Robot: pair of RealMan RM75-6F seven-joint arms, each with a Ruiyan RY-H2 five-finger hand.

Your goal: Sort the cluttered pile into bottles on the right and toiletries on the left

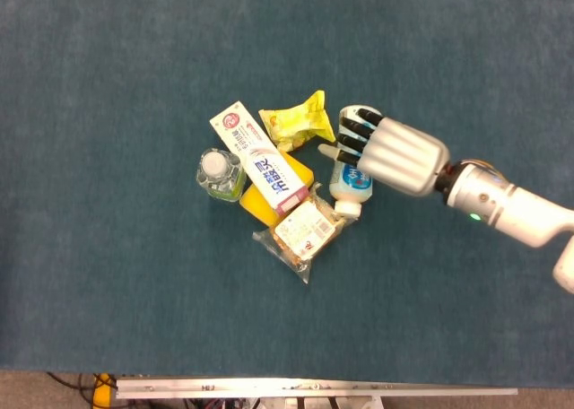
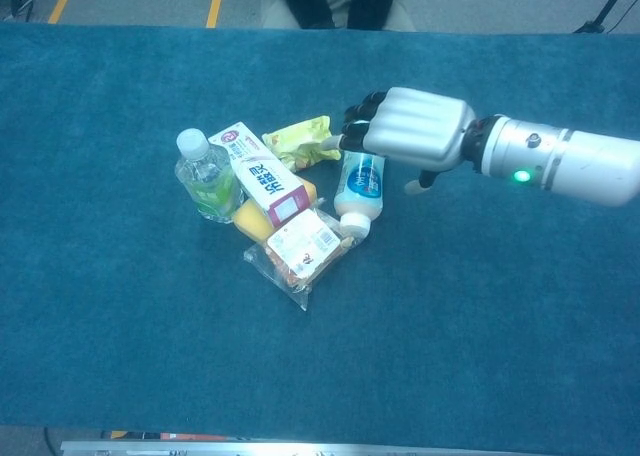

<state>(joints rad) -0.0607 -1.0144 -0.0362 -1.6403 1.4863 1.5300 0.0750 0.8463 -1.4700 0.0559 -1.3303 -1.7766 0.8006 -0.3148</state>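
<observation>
A pile lies mid-table. The white bottle with a blue label (image 1: 351,182) (image 2: 360,186) lies on its side, cap toward the near edge. My right hand (image 1: 390,149) (image 2: 415,126) is over its upper half, fingers spread across it and no firm grip visible. A small clear bottle with a green label (image 1: 218,174) (image 2: 205,176) stands upright at the pile's left. The white toothpaste box (image 1: 260,158) (image 2: 262,176) lies across a yellow item (image 1: 258,207). My left hand is out of both views.
A yellow crinkled packet (image 1: 300,120) (image 2: 303,141) lies behind the pile, close to my right fingertips. A clear snack bag (image 1: 305,230) (image 2: 303,248) sits at the pile's near side. Blue cloth (image 1: 108,274) covers the table all round.
</observation>
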